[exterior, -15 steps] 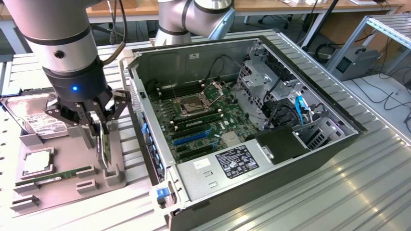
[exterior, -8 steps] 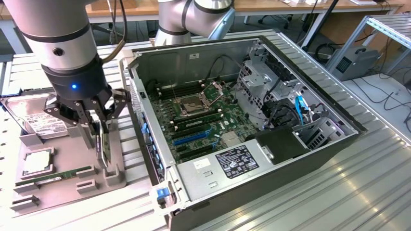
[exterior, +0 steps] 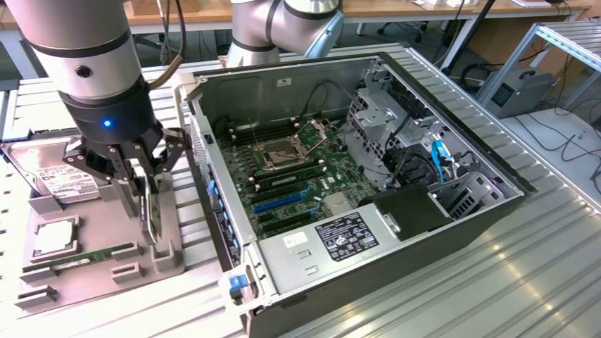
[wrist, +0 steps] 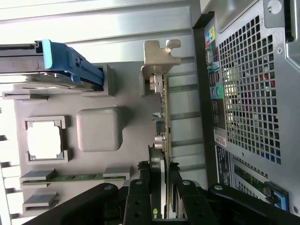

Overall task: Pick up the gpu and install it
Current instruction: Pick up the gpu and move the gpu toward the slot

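Note:
The gpu [exterior: 146, 211] hangs on edge above the grey parts tray [exterior: 94, 278], at the exterior view's left beside the open computer case [exterior: 395, 232]. My gripper [exterior: 141, 184] reaches down over it, a finger pressed to each flat side, shut on the card. In the wrist view the gpu [wrist: 164, 117] shows edge-on between the black fingers [wrist: 140, 197], and its silver bracket [wrist: 160, 58] is at the end away from the gripper [wrist: 160, 192]. The card's lower edge is clear of the tray holder.
The tray holds a hard drive [exterior: 56, 179], a CPU [exterior: 55, 236] and a green RAM stick [exterior: 80, 259]. The case lies open with its motherboard [exterior: 291, 179] and blue expansion slots [exterior: 280, 203] exposed. The case's perforated rear wall [wrist: 253, 93] is close beside the card.

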